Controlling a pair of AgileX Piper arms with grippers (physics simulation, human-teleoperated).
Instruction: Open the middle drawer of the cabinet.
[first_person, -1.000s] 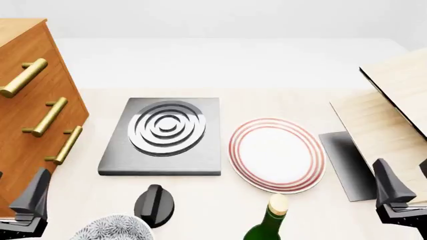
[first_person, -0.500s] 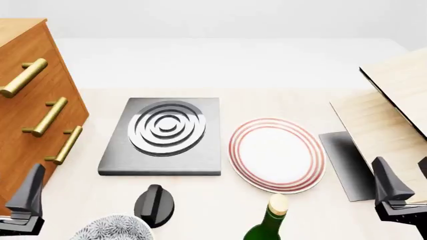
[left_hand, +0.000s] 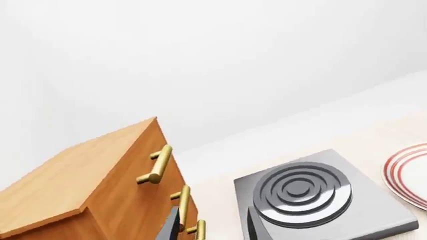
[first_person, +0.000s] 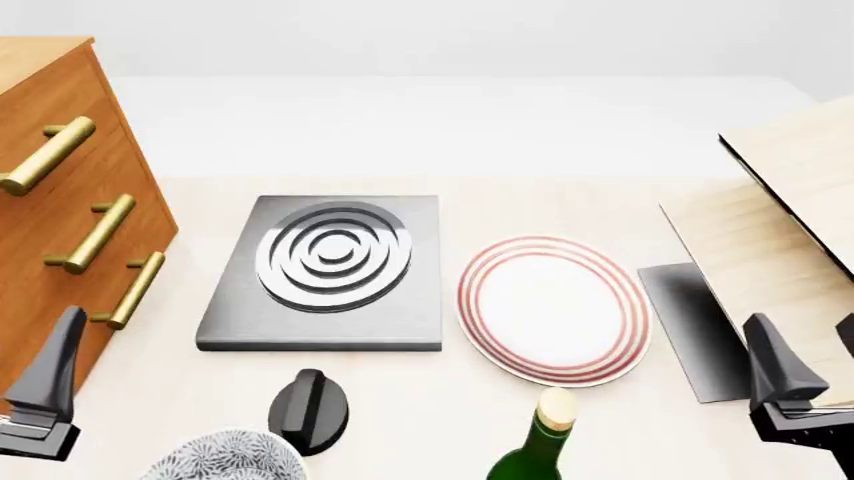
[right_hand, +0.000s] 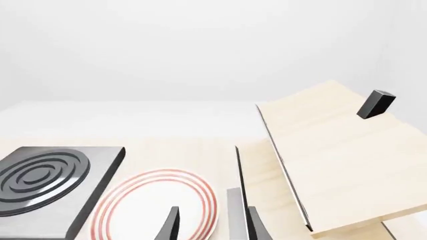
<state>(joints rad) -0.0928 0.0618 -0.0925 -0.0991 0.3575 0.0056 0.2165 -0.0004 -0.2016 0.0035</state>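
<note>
The cabinet (first_person: 54, 200) is a tall orange-brown wooden chest at the table's left edge, with three brass bar handles one below the other. The middle drawer (first_person: 96, 233) looks flush with the other two. It also shows in the left wrist view (left_hand: 183, 194), just beyond my left fingers (left_hand: 175, 225). My left gripper (first_person: 54, 375) is open and empty, low in front of the cabinet and near the lowest handle (first_person: 134, 290), touching nothing. My right gripper (first_person: 810, 345) is open and empty at the near right, far from the cabinet.
A grey hob plate (first_person: 327, 265) lies right of the cabinet, with a red-rimmed plate (first_person: 554, 310) beside it. A black knob (first_person: 310, 408), a patterned bowl (first_person: 227, 458) and a green bottle (first_person: 541, 440) stand near the front. Pale wooden boards (first_person: 787, 230) and a dark slab (first_person: 694, 325) are at the right.
My left gripper has shifted a little to the left and forward, closer to the cabinet's front. The right gripper has barely moved. The drawers have not moved.
</note>
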